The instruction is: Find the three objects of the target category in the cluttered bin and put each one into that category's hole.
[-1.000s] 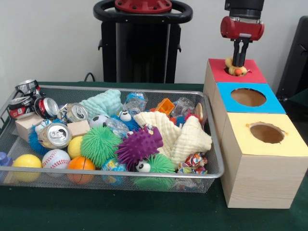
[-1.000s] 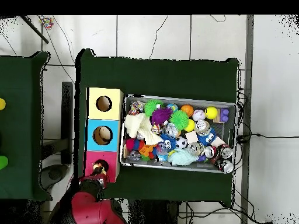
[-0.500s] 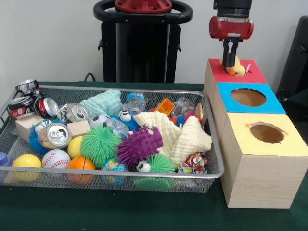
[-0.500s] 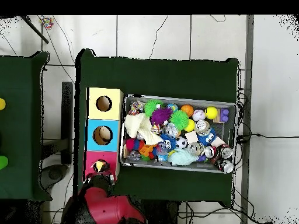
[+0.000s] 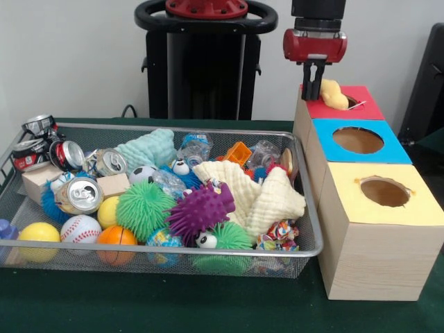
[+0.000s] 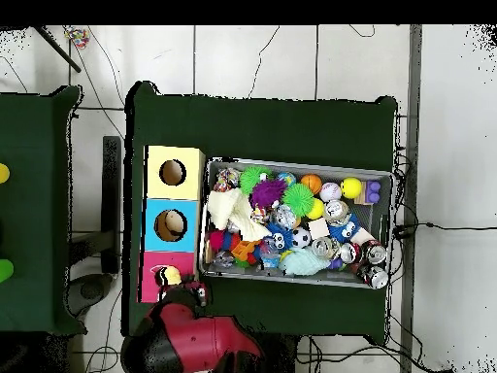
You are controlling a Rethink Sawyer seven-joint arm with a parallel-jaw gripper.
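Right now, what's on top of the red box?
A yellow toy lies on the red box at its hole, mostly covering it. The gripper hangs beside it. The box's inside is hidden.

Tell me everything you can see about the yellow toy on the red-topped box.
The yellow toy looks like a soft plush, pale yellow with a rounded, lumpy body. It lies on the red top of the farthest wooden box, at the edge of that box's hole, not yet dropped through. The gripper hangs just beside it, toward the bin; whether they touch is unclear. From overhead the toy shows as a small yellow patch.

Gripper (image 5: 313, 82) shifted off red box (image 5: 361, 105)
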